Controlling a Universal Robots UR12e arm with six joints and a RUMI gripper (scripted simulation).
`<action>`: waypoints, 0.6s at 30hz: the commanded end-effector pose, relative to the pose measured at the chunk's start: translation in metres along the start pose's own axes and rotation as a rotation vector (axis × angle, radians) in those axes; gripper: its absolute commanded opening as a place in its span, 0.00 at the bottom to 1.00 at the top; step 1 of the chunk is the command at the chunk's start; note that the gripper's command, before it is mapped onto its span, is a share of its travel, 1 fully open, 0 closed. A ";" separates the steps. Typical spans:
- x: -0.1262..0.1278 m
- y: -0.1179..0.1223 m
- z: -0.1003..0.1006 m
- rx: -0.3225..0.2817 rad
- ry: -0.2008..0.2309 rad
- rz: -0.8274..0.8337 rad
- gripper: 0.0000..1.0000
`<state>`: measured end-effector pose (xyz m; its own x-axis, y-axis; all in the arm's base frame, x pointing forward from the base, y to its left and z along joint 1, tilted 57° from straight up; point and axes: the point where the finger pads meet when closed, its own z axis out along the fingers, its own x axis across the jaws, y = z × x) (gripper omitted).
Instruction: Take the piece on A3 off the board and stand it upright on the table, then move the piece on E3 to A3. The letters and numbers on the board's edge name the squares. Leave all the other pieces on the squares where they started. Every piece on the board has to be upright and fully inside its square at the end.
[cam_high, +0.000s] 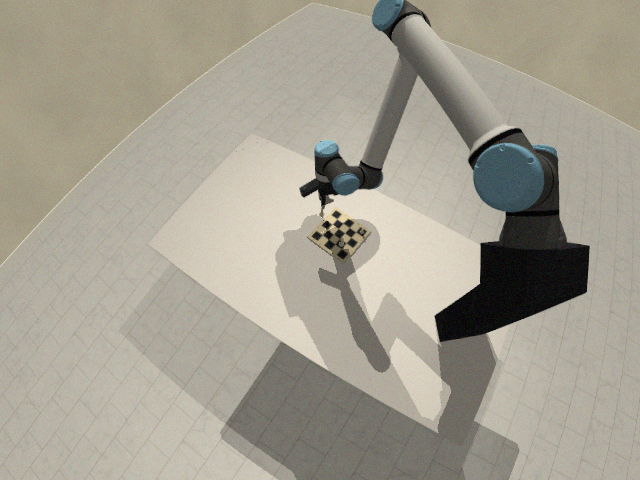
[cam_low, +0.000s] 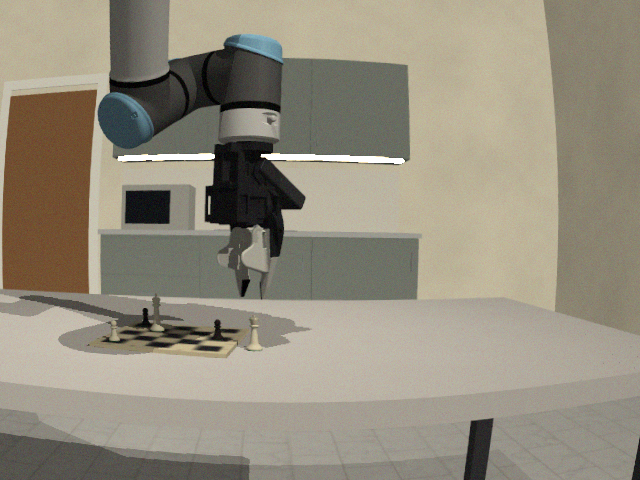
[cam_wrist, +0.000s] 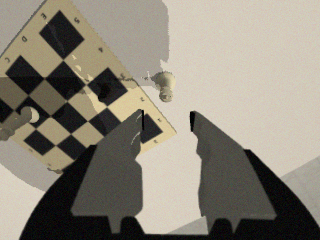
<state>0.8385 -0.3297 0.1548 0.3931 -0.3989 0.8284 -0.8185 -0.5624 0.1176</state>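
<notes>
A white piece (cam_low: 253, 333) (cam_wrist: 165, 85) stands upright on the table, just off the edge of the small chessboard (cam_low: 217, 353) (cam_high: 316, 236) (cam_wrist: 32, 27). My gripper (cam_low: 251, 294) (cam_wrist: 166, 112) (cam_high: 321, 203) hangs above this piece with its fingers apart and nothing between them. A black pawn (cam_low: 217, 329) (cam_wrist: 105, 91) stands on E3, on a dark square at the board's edge nearest the white piece. Further along the board stand a tall white piece (cam_low: 156, 312) (cam_wrist: 20, 120), a second black pawn (cam_low: 145, 317) and a white pawn (cam_low: 113, 330).
The board lies on a pale table top (cam_low: 413, 341) (cam_high: 222, 227), with the arm's base (cam_high: 516, 289) at one side. A kitchen counter with a microwave (cam_low: 155, 206) stands far behind the table.
</notes>
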 end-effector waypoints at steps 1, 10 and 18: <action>0.000 0.000 -0.022 0.001 0.000 0.000 0.25; 0.000 0.000 -0.033 0.001 0.000 0.000 0.25; 0.000 0.000 -0.033 0.001 0.000 0.000 1.00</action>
<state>0.8249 -0.3066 0.1724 0.3932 -0.3992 0.8283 -0.8186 -0.5622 0.1176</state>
